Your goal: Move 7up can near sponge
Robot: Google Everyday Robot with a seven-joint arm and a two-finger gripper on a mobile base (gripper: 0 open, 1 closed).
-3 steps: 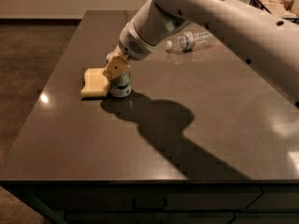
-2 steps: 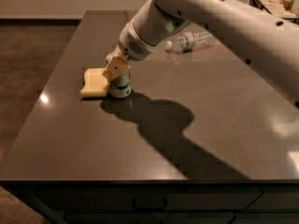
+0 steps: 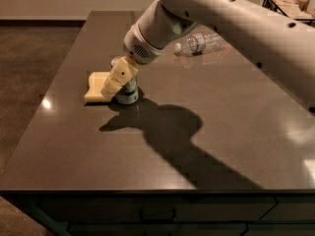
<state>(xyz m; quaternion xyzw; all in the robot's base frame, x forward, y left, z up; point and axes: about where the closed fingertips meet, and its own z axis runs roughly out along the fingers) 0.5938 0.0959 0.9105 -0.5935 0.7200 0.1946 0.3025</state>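
The 7up can (image 3: 128, 95) stands on the dark table (image 3: 206, 132) at its left side. Only its lower part shows, below my gripper. The pale yellow sponge (image 3: 96, 87) lies flat just to the can's left, touching it or nearly so. My gripper (image 3: 119, 76) is down around the can's upper part, its cream pad crossing the can on the camera side. The white arm reaches in from the upper right and hides the can's top.
A clear plastic water bottle (image 3: 199, 43) lies on its side at the back of the table. A wooden crate (image 3: 288, 5) stands at the far right rear. The arm casts a large shadow (image 3: 167, 132) across the table's middle. The table's left edge is close to the sponge.
My gripper has opened fully. The arm and gripper stay at the can beside the sponge, perhaps a touch lower. Can and sponge have not moved.
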